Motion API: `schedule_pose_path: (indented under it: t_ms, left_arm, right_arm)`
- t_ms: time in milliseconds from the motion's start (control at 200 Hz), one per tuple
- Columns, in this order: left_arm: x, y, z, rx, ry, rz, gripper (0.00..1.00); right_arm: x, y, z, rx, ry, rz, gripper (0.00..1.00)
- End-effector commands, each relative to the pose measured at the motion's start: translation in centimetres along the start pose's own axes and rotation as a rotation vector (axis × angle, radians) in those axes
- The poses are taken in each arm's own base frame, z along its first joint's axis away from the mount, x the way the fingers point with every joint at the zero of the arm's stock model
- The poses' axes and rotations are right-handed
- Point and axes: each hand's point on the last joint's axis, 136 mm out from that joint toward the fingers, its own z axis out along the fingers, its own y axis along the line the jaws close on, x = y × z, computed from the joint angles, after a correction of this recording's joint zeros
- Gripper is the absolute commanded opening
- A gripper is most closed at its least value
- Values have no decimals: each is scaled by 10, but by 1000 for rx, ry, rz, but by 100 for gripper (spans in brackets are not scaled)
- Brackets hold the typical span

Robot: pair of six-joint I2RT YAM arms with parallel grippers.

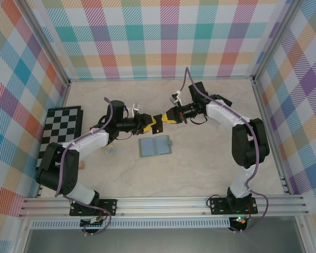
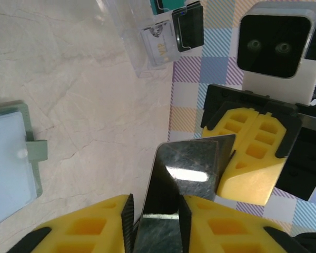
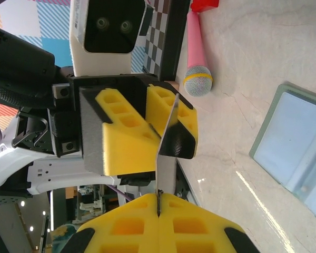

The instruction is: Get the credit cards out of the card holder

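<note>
A dark credit card (image 1: 158,123) hangs in the air between my two grippers, above the table's middle. My right gripper (image 1: 169,115) is shut on one edge of it, its yellow fingers pressed together (image 3: 159,197). My left gripper (image 2: 156,208) has its fingers on either side of the card's other end (image 2: 192,163), partly closed, with a gap still showing between the pads. The grey-teal card holder (image 1: 154,146) lies open and flat on the table just below them, and its tab strap (image 2: 39,150) points to the right. Edge-on, the card (image 3: 166,158) runs up between the left gripper's fingers (image 3: 174,113).
A black-and-white chequered board (image 1: 60,129) lies at the left of the table. A clear plastic tray (image 2: 152,37) holding cards stands at the back. A pink microphone (image 3: 197,52) lies near the board. Plaid walls close in three sides.
</note>
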Motion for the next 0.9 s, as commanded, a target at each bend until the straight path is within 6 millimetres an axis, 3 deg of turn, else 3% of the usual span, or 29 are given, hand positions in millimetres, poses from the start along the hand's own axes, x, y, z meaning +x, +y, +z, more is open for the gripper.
schedule_pose_path:
  t_ms: [0,210,425,570,765,895]
  left_arm:
    - [1,-14,-6,47,-2,30,34]
    - [1,-13,-6,47,-7,29,31]
    - [0,-16,-7,58,-16,36,15]
    - [-2,-21,-8,77,-30,32,0]
    - [-6,-27,-10,95,-55,27,0]
    - [-9,-33,-13,105,-78,24,0]
  right_arm:
    - [4,9,1,-37,14,-22,0]
    - [3,3,3,-31,16,-4,0]
    - [1,2,3,-35,11,8,0]
    - [0,6,3,-63,0,21,12]
    - [-3,10,4,-84,-23,48,26]
    - [-5,11,5,-87,-35,64,29]
